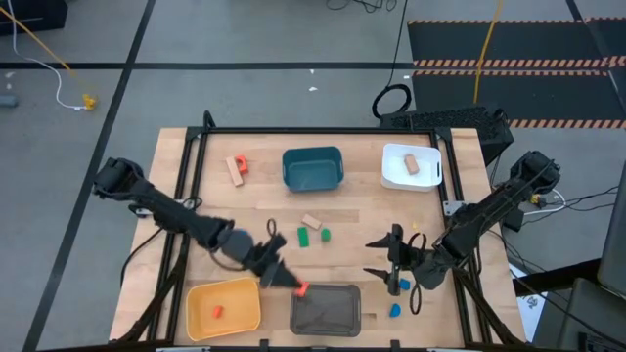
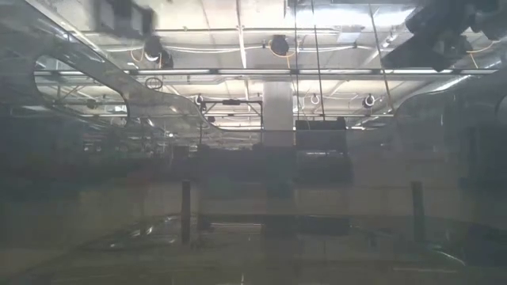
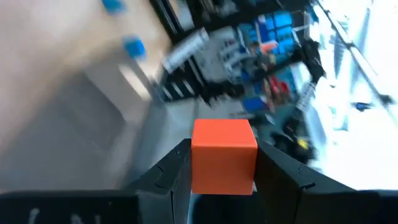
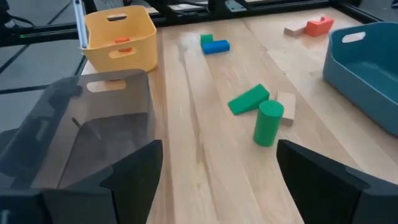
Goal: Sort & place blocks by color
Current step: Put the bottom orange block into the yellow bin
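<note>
The left gripper point(image 1: 290, 284) carried a small red-orange wooden cube point(image 3: 224, 155) clamped between its fingers, beside the yellow plastic bin point(image 1: 225, 305), probably its destination. The right gripper point(image 1: 381, 258) waited, fingers wide apart.

Open tabletop point(image 1: 362, 220) between teal bin point(image 1: 313, 168) and grey bin point(image 1: 326, 309), green blocks point(image 1: 313, 235) scattered midway.

A wooden table point(image 1: 362, 220) is carrying a yellow bin point(image 1: 224, 307), grey bin point(image 1: 326, 310), teal bin point(image 1: 313, 168) and white bin point(image 1: 411, 166). Loose blocks point(image 1: 313, 231) are lying scattered between them on the bare wood.
</note>
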Tool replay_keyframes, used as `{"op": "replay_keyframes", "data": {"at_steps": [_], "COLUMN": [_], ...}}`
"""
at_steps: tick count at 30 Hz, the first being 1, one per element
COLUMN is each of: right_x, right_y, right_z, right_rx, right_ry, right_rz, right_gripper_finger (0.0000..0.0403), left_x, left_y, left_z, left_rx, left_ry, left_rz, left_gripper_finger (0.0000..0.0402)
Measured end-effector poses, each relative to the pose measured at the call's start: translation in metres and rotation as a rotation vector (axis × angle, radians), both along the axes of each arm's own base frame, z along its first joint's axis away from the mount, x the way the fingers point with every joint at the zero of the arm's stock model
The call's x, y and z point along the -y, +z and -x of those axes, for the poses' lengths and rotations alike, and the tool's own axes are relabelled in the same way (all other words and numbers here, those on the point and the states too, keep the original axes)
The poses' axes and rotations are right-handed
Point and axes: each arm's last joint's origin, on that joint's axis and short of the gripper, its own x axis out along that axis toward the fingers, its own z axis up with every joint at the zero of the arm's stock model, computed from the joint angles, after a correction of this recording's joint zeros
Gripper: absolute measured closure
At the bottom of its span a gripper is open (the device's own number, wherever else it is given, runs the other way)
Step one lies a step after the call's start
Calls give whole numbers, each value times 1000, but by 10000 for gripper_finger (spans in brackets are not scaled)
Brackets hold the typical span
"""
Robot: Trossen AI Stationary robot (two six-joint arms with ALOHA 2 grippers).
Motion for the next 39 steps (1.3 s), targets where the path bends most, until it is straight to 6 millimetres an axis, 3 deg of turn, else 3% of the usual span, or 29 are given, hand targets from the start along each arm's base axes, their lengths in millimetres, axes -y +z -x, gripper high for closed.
{"op": "replay_keyframes", "data": {"at_steps": [6, 11, 17, 22, 29, 33, 39], "right_x": [6, 11, 17, 24, 40, 55, 71], "right_y": [0, 0, -1, -1, -1, 0, 0], "right_z": [-4, -8, -12, -16, -24, -29, -35], "right_rx": [-4, -6, -25, -36, -47, -20, 5], "right_ry": [-20, -46, -33, -43, -103, -250, -377], "right_rz": [20, 22, 28, 67, 124, 152, 66], "right_gripper_finger": [94, 94, 94, 94, 94, 94, 94], "left_x": [33, 41, 21, -10, -40, -41, -20], "left_y": [-6, -14, -13, 3, 25, 24, 29], "left_z": [21, 30, 29, 32, 56, 72, 95], "left_rx": [-111, -198, -277, -250, -250, -371, -518], "left_ry": [30, 53, 57, 85, 112, 101, 22], "left_rz": [76, 61, 1, -96, -197, -161, 41], "left_gripper_finger": [262, 262, 262, 262, 262, 262, 249]}}
